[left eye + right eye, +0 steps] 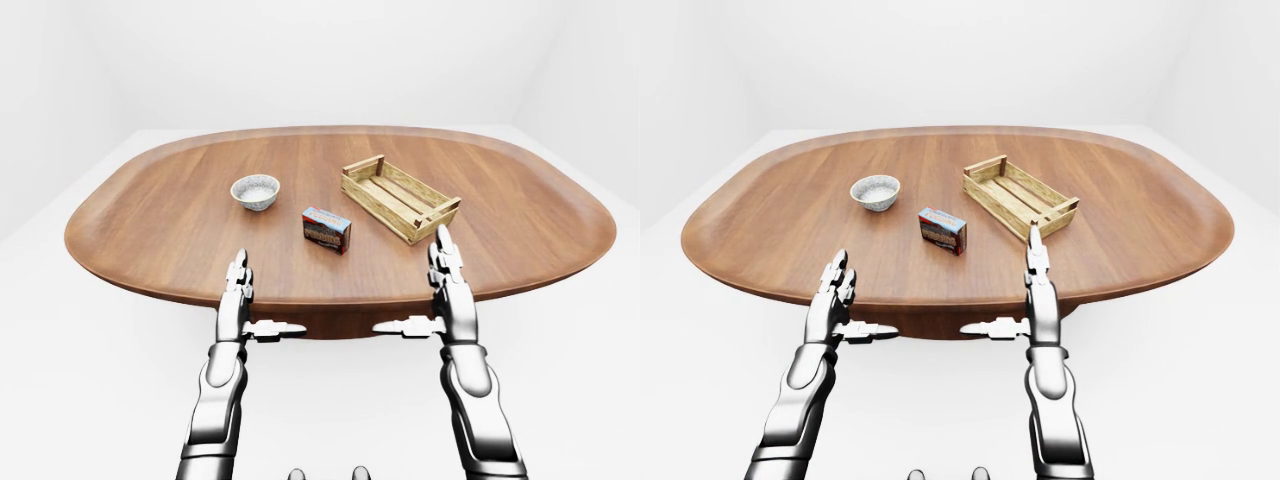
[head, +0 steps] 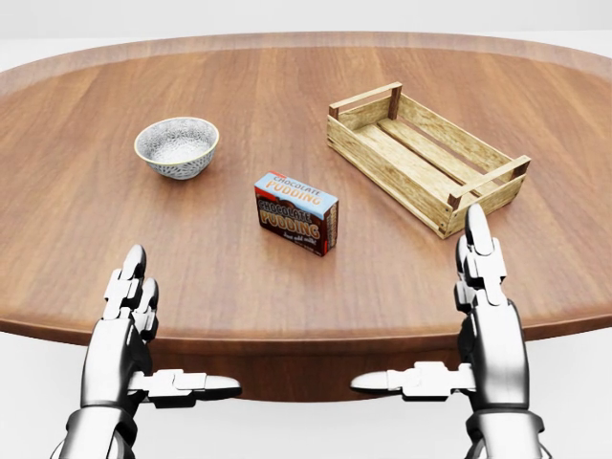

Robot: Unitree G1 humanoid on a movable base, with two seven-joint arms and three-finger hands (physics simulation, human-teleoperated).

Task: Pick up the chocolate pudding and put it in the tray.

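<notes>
We count one chocolate pudding [image 2: 295, 212], one tray [image 2: 426, 159], one bowl [image 2: 176, 146] on the table [image 2: 86, 239]. Left robot hand [image 2: 134, 330] and right robot hand [image 2: 473, 320] hang released, nothing blocking the pudding.

A large oval wooden table [image 1: 150, 230] fills the middle of a plain white room. Near its centre lies the chocolate pudding [image 1: 326, 229], a small box. A pale bowl [image 1: 255, 192] sits on the table up and to the left of the box, and an empty slatted wooden tray [image 1: 399, 198] sits just up and to its right. Below the box, at the table's near edge, the left hand [image 1: 243, 305] and right hand [image 1: 438, 295] hover with fingers spread, holding nothing.
</notes>
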